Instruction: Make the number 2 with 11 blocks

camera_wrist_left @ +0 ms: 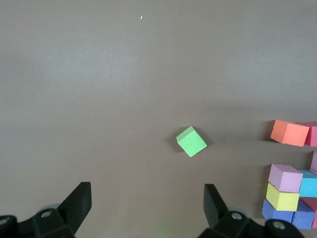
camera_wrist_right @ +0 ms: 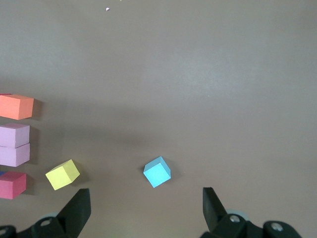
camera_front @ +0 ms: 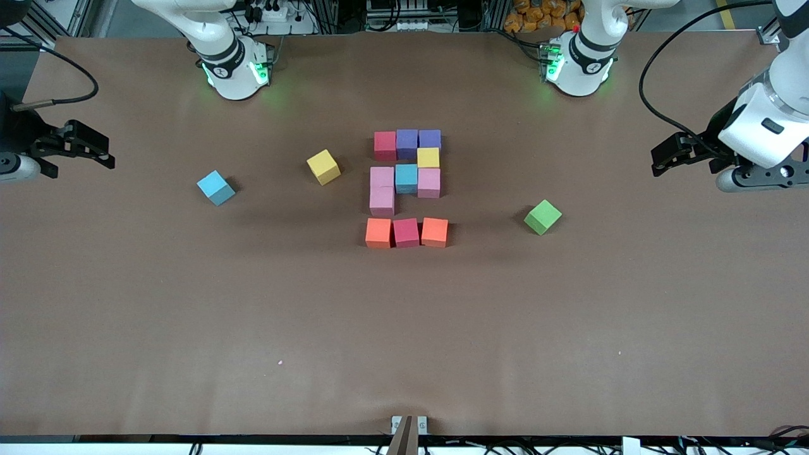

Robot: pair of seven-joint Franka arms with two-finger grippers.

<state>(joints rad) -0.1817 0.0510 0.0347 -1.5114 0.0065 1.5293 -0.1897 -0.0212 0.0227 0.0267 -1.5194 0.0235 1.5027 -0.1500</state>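
Note:
Several blocks form a blocky number 2 (camera_front: pixel 406 186) at mid-table. Its row nearest the robots is a red block (camera_front: pixel 384 145) and two purple blocks (camera_front: pixel 418 141). Then come a yellow block (camera_front: pixel 428 157), a pink, blue (camera_front: pixel 406 178), pink row, a single pink block (camera_front: pixel 382 201), and an orange, red, orange row (camera_front: pixel 406 232). My left gripper (camera_front: pixel 657 162) (camera_wrist_left: pixel 147 198) hangs open and holds nothing over the left arm's end of the table. My right gripper (camera_front: pixel 105 150) (camera_wrist_right: pixel 146 203) hangs open and holds nothing over the right arm's end. Both arms wait.
A loose yellow cube (camera_front: pixel 323 167) (camera_wrist_right: pixel 63 174) and a loose sky-blue cube (camera_front: pixel 215 188) (camera_wrist_right: pixel 157 172) lie toward the right arm's end. A green cube (camera_front: pixel 542 217) (camera_wrist_left: pixel 191 141) lies toward the left arm's end. The brown table (camera_front: pixel 404 328) stretches bare toward the front camera.

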